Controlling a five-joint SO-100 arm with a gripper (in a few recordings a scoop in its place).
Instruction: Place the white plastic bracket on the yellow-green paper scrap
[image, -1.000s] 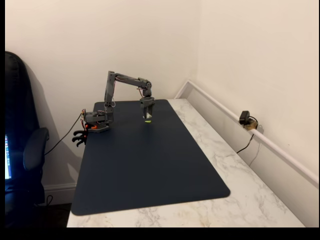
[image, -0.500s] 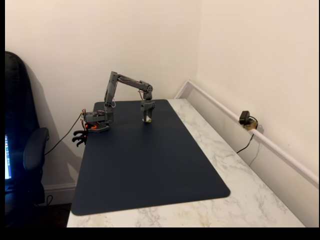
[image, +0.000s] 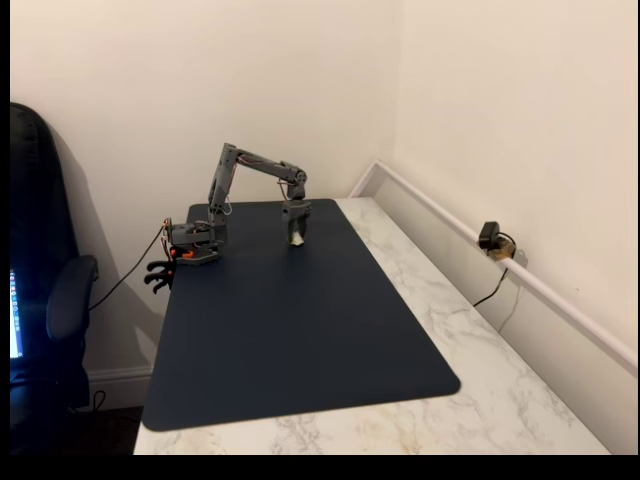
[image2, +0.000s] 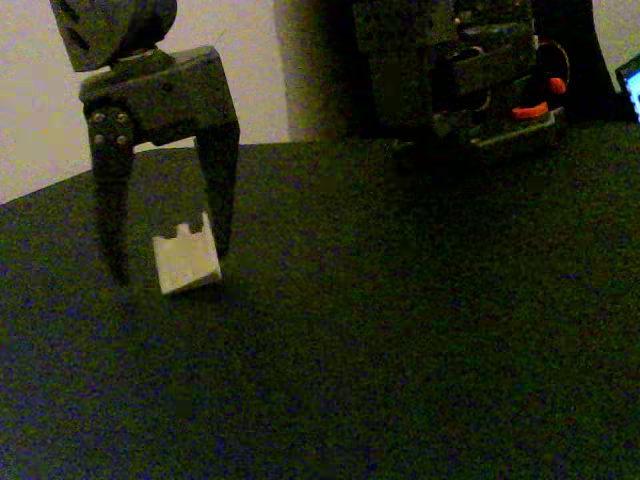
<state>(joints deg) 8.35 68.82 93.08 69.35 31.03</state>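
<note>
In a fixed view the grey gripper (image2: 168, 266) points down at the dark blue mat (image2: 400, 330), its jaws spread apart. The white plastic bracket (image2: 187, 262) stands on the mat between the fingers, leaning against the right finger (image2: 222, 215) and clear of the left one. In a fixed view from farther off, the gripper (image: 296, 235) is at the mat's far side with the white bracket (image: 297, 241) as a pale speck at its tip. The yellow-green paper scrap is hidden.
The arm's base (image: 195, 243) is clamped at the mat's far left corner. The mat (image: 300, 340) stretches toward the near edge of a marble table (image: 470, 330). A wall rail (image: 500, 255) runs along the right and a chair (image: 50, 300) stands at the left.
A yellow-green spot showed at the gripper tip one second ago; now a pale piece shows there instead. The arm's elbow has stayed at about the same height.
</note>
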